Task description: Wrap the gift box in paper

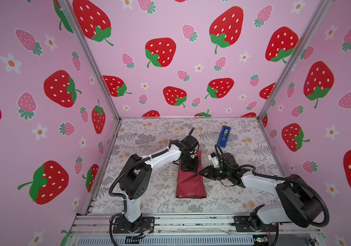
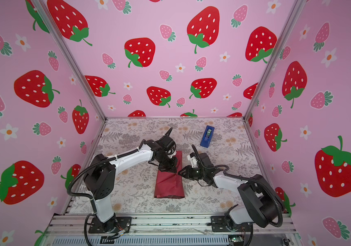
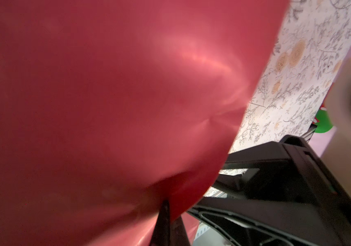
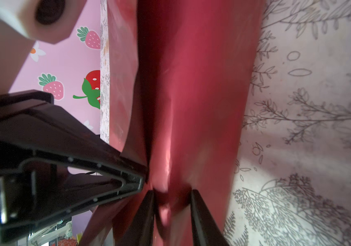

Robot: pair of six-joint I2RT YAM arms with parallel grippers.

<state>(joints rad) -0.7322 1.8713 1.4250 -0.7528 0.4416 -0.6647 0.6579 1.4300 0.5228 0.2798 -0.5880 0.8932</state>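
The maroon paper (image 1: 189,185) (image 2: 168,185) lies folded over into a loose tube at the middle of the table, puckered near its middle. The gift box is hidden, presumably under the paper. From above, my left gripper (image 1: 193,171) (image 2: 173,170) is shut on the upper layer of the paper (image 3: 106,95), its fingers pressed together (image 3: 170,223). My right gripper (image 1: 200,172) (image 2: 179,173) comes in from the right, its tips beside the left one's. Its fingers (image 4: 172,204) are closing around a raised fold of the paper (image 4: 202,95).
A bright-blue tape dispenser (image 1: 224,136) (image 2: 207,136) lies at the back right of the floral table (image 1: 149,136). Strawberry-print walls close in the back and both sides. A metal rail (image 1: 191,221) with both arm bases runs along the front.
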